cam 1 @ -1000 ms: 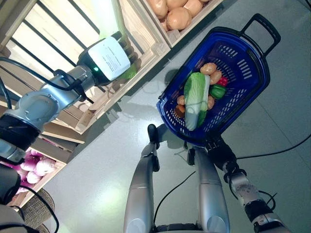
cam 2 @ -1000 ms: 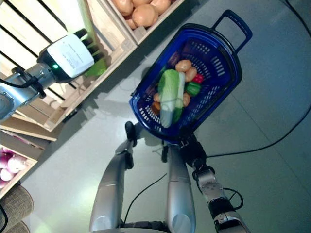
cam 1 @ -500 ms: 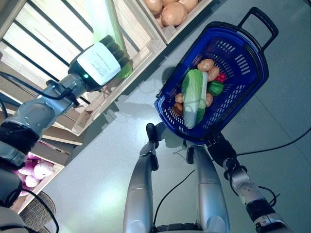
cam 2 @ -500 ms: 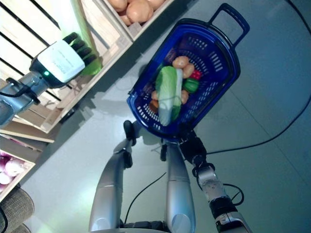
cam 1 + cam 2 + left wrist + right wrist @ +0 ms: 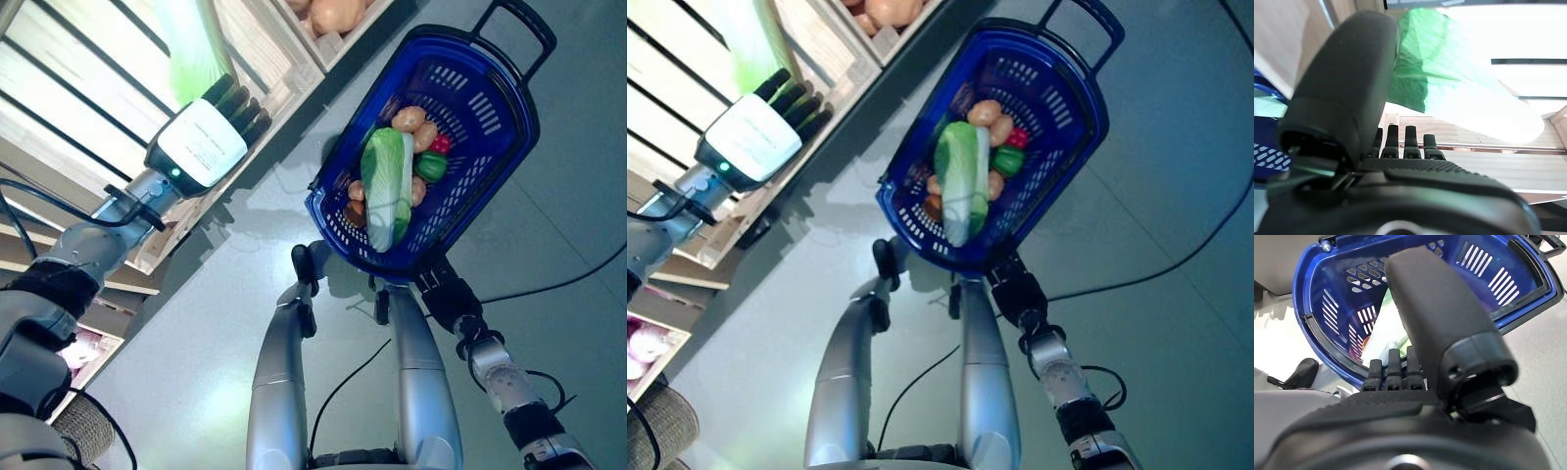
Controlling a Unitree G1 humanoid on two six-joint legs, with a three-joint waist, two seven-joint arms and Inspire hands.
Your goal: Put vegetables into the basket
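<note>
Basket (image 5: 495, 127): blue plastic, oval, with slotted walls, a dark rim and a black loop handle at its far end; it stands on the grey floor.
Right robot hand (image 5: 443, 293): dark, at the near rim of the basket, on the end away from the loop handle. In the right wrist view its thumb lies over the rim and its fingers (image 5: 1393, 366) reach under the blue wall, but it is not clamped on the basket.
Basket contents: a long napa cabbage (image 5: 385, 181), pale at the stalk and crinkled green at the leaves, lies lengthwise on top. Beside it are round brownish potatoes (image 5: 409, 118), a glossy green pepper (image 5: 432, 165) and a small red piece (image 5: 443, 144).
Left robot hand (image 5: 211, 135): white-backed with dark fingers, raised at the wooden shelf edge, well apart from the basket. Its fingers are straight and together, pointing up at a second leafy vegetable.
Second cabbage (image 5: 1459, 93): green ruffled leaves fading to a smooth white stalk, on the shelf just past the left fingertips (image 5: 1409, 142). Whether they touch it cannot be told; nothing is curled round it.
Shelf (image 5: 294, 73): pale slatted wood, built of crates with plain board edges.
Upper crate: holds smooth round tan produce (image 5: 338, 14).
Floor (image 5: 196, 333): smooth, light grey, faintly glossy.
</note>
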